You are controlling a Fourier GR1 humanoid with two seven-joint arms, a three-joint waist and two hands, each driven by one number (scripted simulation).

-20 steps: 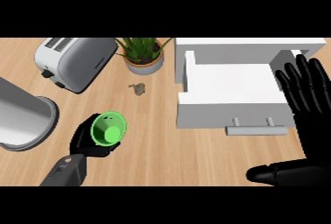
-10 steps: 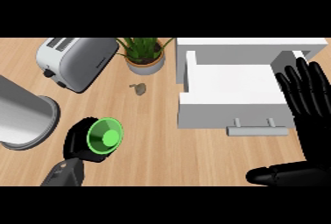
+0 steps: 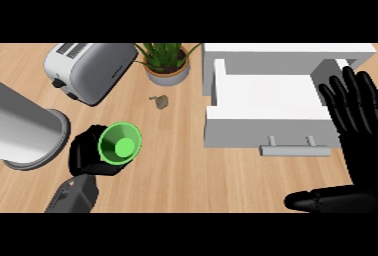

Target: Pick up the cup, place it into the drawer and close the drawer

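Head view: the left hand [image 3: 90,154] is curled round the green cup [image 3: 119,142], which sits low and left over the wooden counter [image 3: 214,175], its mouth turned toward the viewer, well apart from the drawer. The white drawer [image 3: 266,100] stands open at upper right, its grey handle [image 3: 295,148] facing forward. The right hand [image 3: 358,107] shows at the right edge, fingers straight and spread, holding nothing. A toaster [image 3: 88,67], potted plant [image 3: 166,62] and steel pot [image 3: 26,132] stand nearby. No legible writing or labels appear on any item.
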